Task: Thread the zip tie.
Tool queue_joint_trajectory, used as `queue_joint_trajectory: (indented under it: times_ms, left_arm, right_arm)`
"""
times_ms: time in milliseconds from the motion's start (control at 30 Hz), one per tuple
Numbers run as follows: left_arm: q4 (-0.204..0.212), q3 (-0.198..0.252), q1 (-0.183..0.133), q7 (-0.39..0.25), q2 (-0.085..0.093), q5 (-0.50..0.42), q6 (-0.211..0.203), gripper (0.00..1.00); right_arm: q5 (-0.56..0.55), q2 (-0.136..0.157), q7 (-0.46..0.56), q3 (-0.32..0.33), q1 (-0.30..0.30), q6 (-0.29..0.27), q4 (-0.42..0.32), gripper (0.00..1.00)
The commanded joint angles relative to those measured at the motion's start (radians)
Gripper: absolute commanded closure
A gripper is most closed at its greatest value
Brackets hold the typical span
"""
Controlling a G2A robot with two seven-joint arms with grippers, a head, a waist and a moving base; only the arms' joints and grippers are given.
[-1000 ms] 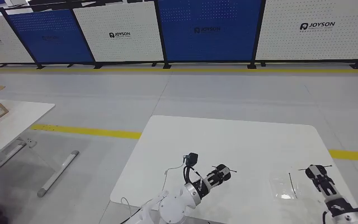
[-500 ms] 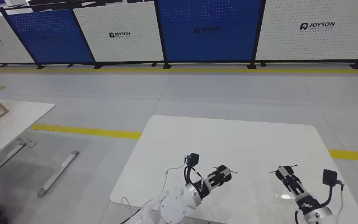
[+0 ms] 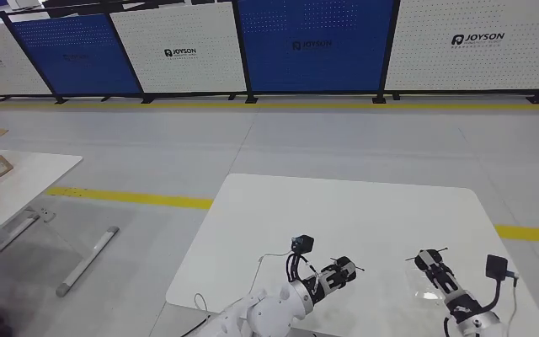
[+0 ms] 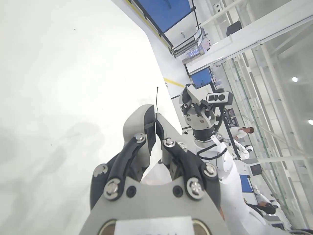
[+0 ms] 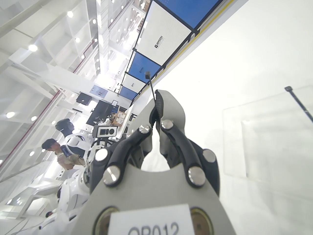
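Because threading needs one free end on each side, the left jaws are clenched low on a black zip tie [image 4: 157, 99], leaving its slim end standing clear. The right jaws pinch a second zip tie [image 5: 150, 84] near its middle, its square head [image 5: 147, 74] well clear of them, probably to offer that as the eye. Both are held above the white desk [image 3: 354, 211], well apart. A spare zip tie [image 5: 297, 100] lies on the clear tray [image 5: 269, 147] near the right jaws.

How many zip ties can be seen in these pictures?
3. One zip tie is pinched in the left gripper, a second zip tie in the right gripper, and a third zip tie lies over the clear tray beside it. Others may be hidden under the arms.
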Motion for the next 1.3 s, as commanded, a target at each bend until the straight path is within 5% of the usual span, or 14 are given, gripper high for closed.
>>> queue_joint_trajectory:
  times_ms: [0, 433, 767, 1100, 1267]
  left_arm:
    - [0.000, 0.000, 0.000, 0.000, 0.000, 0.000, 0.000, 1.00]
    - [0.001, 0.002, -0.001, 0.000, 0.000, 0.010, -0.005, 1.00]
    - [-0.030, -0.014, 0.003, -0.114, 0.031, 0.247, -0.091, 1.00]
    - [-0.035, -0.019, 0.009, -0.104, 0.030, 0.228, -0.088, 1.00]
    - [-0.035, -0.019, 0.009, -0.104, 0.030, 0.228, -0.088, 1.00]
  right_arm:
    - [-0.019, -0.002, 0.010, -0.013, -0.005, -0.013, -0.007, 1.00]
    - [-0.045, -0.015, 0.009, -0.066, -0.033, -0.068, -0.023, 1.00]
    - [-0.045, -0.015, 0.009, -0.066, -0.033, -0.068, -0.023, 1.00]
    - [-0.046, -0.017, 0.008, -0.072, -0.030, -0.072, -0.025, 1.00]
    - [-0.063, -0.026, -0.068, -0.085, -0.050, -0.146, -0.017, 1.00]
